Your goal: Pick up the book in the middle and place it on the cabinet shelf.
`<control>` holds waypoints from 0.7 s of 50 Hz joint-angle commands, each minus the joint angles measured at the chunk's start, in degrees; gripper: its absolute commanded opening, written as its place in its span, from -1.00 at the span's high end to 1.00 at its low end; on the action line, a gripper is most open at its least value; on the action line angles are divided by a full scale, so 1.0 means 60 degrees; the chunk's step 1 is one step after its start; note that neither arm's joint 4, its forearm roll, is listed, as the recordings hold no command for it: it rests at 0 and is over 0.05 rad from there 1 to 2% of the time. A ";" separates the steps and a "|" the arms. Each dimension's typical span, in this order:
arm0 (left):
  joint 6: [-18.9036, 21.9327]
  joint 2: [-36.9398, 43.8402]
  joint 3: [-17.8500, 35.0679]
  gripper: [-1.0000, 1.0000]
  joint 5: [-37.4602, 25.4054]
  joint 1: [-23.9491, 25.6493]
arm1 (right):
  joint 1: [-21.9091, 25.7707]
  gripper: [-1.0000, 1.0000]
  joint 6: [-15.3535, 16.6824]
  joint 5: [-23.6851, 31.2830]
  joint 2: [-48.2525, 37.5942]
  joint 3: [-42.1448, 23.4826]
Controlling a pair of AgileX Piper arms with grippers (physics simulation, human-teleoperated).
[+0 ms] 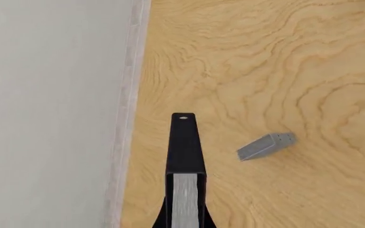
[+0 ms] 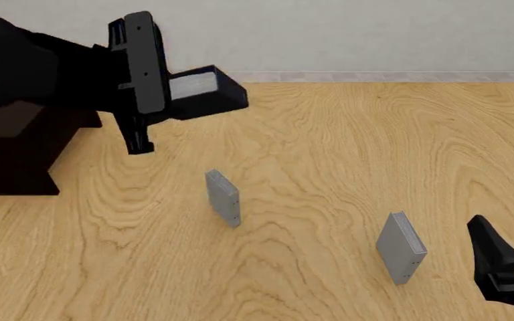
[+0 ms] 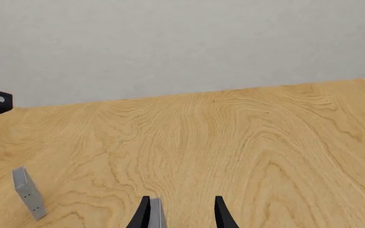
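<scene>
Book (image 2: 199, 90) clamped in raised left jaws (image 2: 163, 93) beside cabinet shelf (image 2: 16, 154); low right jaws (image 2: 511, 244) apart.

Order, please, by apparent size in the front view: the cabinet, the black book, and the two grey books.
1. Cabinet, though partly hidden by the left arm.
2. Black book, held in the left tool.
3. Grey books and: they look alike; the right one appears slightly bigger, being nearer.
</scene>
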State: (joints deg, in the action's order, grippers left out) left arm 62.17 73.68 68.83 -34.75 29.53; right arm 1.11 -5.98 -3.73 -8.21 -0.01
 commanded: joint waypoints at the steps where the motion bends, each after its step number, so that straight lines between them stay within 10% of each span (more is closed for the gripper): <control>1: 0.2031 -0.0569 -0.1364 1.00 0.2026 -0.1993 | -0.0007 -1.00 0.0008 0.0067 0.0074 0.0000; 17: 0.3280 -0.0212 -0.1654 1.00 0.4053 -0.3935 | 0.0003 -1.00 -0.0008 0.0357 0.0372 -0.0005; 35: 0.2826 0.1120 0.0048 1.00 0.3713 -0.5622 | -0.0001 -1.00 -0.0009 0.0263 0.0264 -0.0006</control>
State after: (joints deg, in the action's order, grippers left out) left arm 77.22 77.01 65.58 -14.53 1.55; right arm 1.12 -6.06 -2.10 -6.54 -0.03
